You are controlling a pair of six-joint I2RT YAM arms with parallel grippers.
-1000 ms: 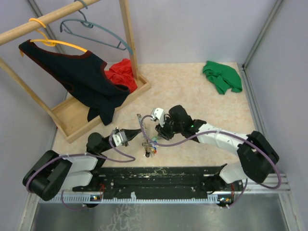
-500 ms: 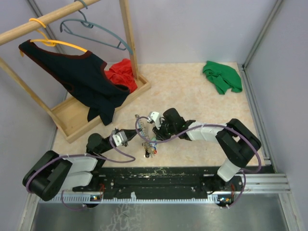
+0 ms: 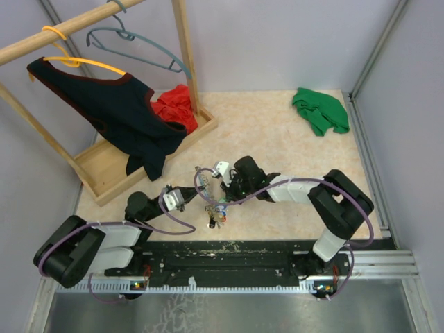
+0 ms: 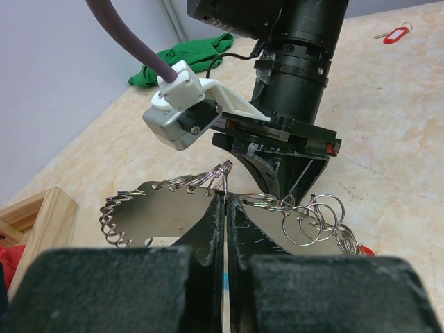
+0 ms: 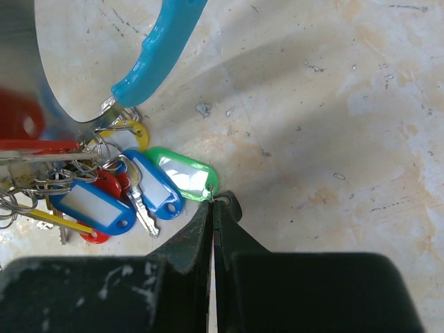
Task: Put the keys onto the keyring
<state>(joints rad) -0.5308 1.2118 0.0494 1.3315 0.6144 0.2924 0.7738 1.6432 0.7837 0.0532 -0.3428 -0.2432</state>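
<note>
Jaws of the left gripper (image 4: 226, 202) are pressed together on the silvery coiled edge of the keyring (image 4: 166, 205), holding the loop up off the table (image 5: 333, 104). That looks like a bracing hold: with the ring pinned and lifted, the other arm has something fixed to work against.

Directly opposite, the right gripper (image 5: 214, 208) points down beside the loop. Its 2 fingers are clamped on the small wire end of the green key (image 5: 182, 175), just past the plastic head. Gripping there, not on the broad head, leaves the head free to swing and keeps the attachment point under control. The green head lies touching the cluster of blue, yellow and red tags (image 5: 104, 208) that hangs below the light-blue segment (image 5: 156, 48). Whether it is already threaded onto the ring or only resting against the cluster cannot be told from these views.

Farther out, the red key (image 4: 397, 33) lies flat on the table, well apart from both arms, so at least 1 key remains to be fetched. A crumpled green cloth (image 4: 187, 59) sits near the far wall.
</note>
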